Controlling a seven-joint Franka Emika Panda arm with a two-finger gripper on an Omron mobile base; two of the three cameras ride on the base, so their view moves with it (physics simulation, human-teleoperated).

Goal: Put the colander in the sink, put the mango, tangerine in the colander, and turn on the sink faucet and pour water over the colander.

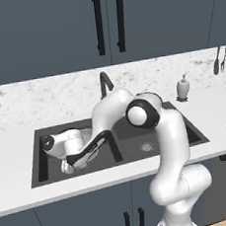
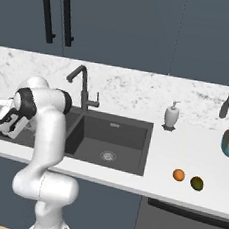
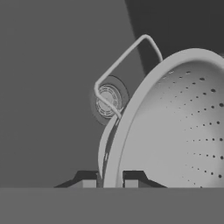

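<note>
The colander (image 3: 175,127), a silvery-white perforated bowl with a thin wire side handle, hangs tilted on its edge in the left basin of the dark grey double-basin sink (image 1: 197,134), above the round steel drain, its rim pinched in the closed claw (image 3: 110,183). The black gooseneck sink faucet (image 2: 82,85) stands behind the divider. The round orange tangerine (image 2: 179,175) and the dark green oval mango (image 2: 196,184) lie side by side, apart, on the white countertop right of the sink.

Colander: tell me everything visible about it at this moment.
The colander is a silvery-white perforated metal bowl with a thin wire loop handle. It is tipped on edge in the left basin of the sink, above the round drain. The end effector is shut on its rim.
</note>
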